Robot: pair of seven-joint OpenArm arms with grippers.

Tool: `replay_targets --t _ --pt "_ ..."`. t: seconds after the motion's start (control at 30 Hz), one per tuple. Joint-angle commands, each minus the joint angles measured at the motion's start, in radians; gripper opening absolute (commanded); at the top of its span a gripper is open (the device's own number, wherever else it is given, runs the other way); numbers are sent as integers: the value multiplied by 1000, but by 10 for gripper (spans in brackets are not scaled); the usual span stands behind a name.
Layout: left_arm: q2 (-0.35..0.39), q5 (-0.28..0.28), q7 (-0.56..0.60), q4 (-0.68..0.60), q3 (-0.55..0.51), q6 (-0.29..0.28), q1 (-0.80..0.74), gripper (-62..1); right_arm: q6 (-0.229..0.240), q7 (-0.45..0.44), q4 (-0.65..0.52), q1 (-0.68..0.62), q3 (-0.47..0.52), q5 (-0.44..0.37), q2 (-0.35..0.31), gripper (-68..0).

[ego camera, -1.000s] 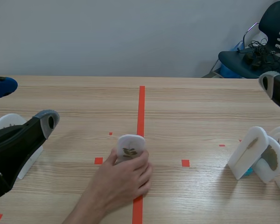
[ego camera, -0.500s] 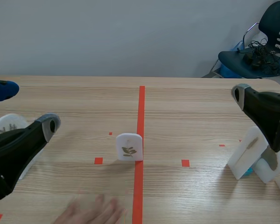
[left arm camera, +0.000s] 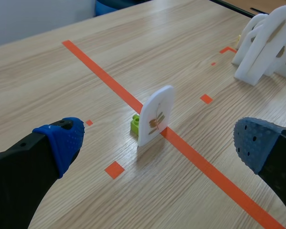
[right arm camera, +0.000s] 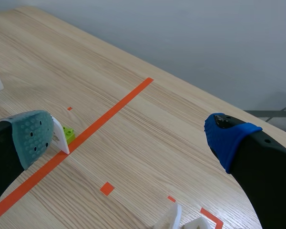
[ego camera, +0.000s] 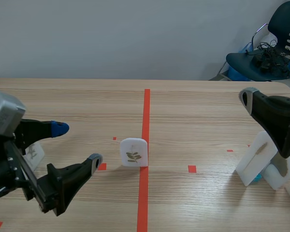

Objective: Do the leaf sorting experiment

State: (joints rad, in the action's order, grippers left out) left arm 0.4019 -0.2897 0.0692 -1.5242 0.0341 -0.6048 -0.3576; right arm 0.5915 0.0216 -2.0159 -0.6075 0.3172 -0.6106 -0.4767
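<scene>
Leaf card [ego camera: 134, 152], upright on the table's [ego camera: 208, 111] centre line, stands freed by the now-withdrawn hand; left gripper [ego camera: 77, 143] has swung near its left, jaws apart like the right gripper's [right arm camera: 131, 138], ready to grasp.

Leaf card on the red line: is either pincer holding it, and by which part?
Nothing is held. The leaf card stands free; the left pincer and right pincer are both open, apart from it.
</scene>
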Motion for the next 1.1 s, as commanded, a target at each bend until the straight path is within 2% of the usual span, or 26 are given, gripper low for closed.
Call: replay_targets --t 0.0,0.17,0.37,0.5,0.6,0.7,0.8,0.9,1.07 --pt "0 27 51 42 30 0 47 14 0 -16 2 12 2 -11 -10 4" --pt "-22 143 171 264 164 55 204 14 0 -16 2 12 2 -10 -10 4" --pt "-105 274 257 476 282 132 368 14 0 -16 2 12 2 -10 -2 4" --pt "-161 312 272 578 351 171 444 14 0 -15 2 11 2 -10 14 4" --pt "-189 317 304 613 385 174 472 14 0 -15 2 11 2 -10 22 4" --pt "-207 317 304 620 401 214 477 14 0 -15 2 11 2 -10 23 4" --pt "-207 317 304 620 409 252 476 -156 0 -15 2 10 2 -10 23 4" --pt "-201 317 300 620 409 263 474 -299 0 -16 2 9 2 -11 23 4" --pt "-201 316 301 620 409 263 468 -455 0 -15 2 9 2 -11 23 4"
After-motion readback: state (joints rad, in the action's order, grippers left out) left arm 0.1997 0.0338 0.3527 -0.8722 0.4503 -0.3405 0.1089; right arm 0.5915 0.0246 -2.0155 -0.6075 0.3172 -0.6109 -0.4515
